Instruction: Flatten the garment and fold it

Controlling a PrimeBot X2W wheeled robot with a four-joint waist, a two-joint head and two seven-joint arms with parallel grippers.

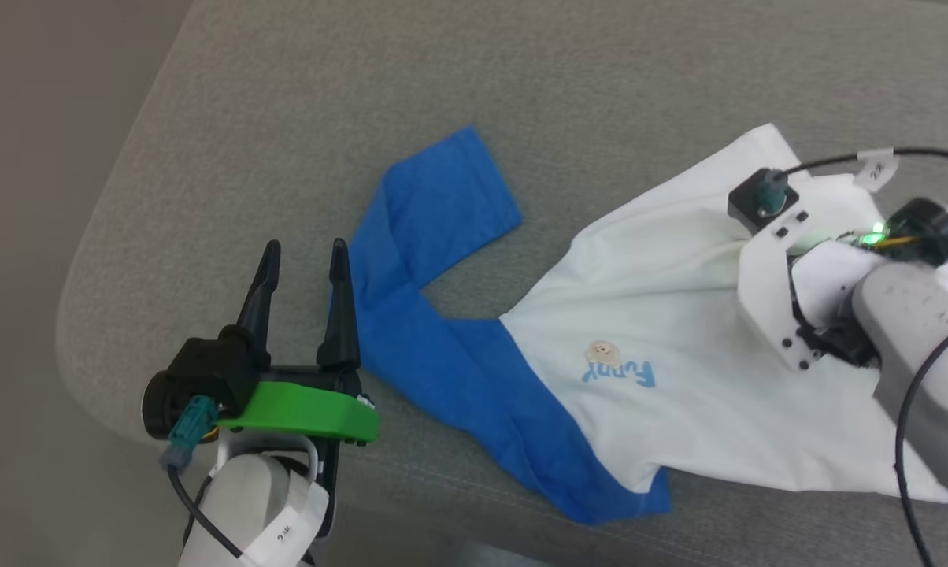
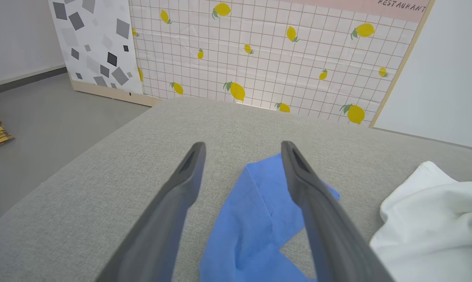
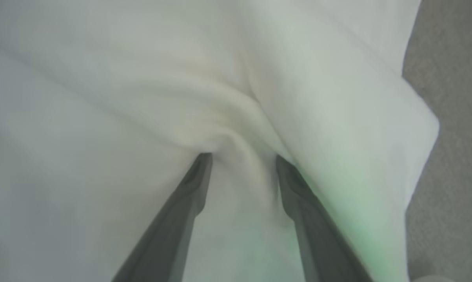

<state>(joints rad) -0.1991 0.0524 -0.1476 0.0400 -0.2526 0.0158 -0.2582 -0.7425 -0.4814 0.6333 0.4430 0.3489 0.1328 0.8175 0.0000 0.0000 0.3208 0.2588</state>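
Two grippers are seen above a grey cushion (image 1: pixel 285 118), on which the shirt (image 1: pixel 679 378) is laid, rumpled rather than flat. In the head view its white body is spread toward the right, with the print (image 1: pixel 620 366) facing up and upright to that camera. A blue band (image 1: pixel 505 402) is run along the body's left edge down to the cushion's near edge. From this band a blue sleeve (image 1: pixel 442 197) is stretched away to the left and bent back on itself at an angle. The left gripper (image 1: pixel 305 246) is held at the near left, fingers spread wide and nothing held between them. Its inner finger is placed just at the sleeve's edge, though contact cannot be told. In the left wrist view blue cloth is seen beneath and beyond the two fingers, and a panel (image 2: pixel 259 58) printed with lemons is stood behind the cushion. The right gripper (image 3: pixel 242 160) is set down on the far right part of the white body. In the right wrist view its fingers are seen apart, a little narrower than the left pair, with the tips pressed into the cloth. A soft ridge of white fabric is gathered between them.
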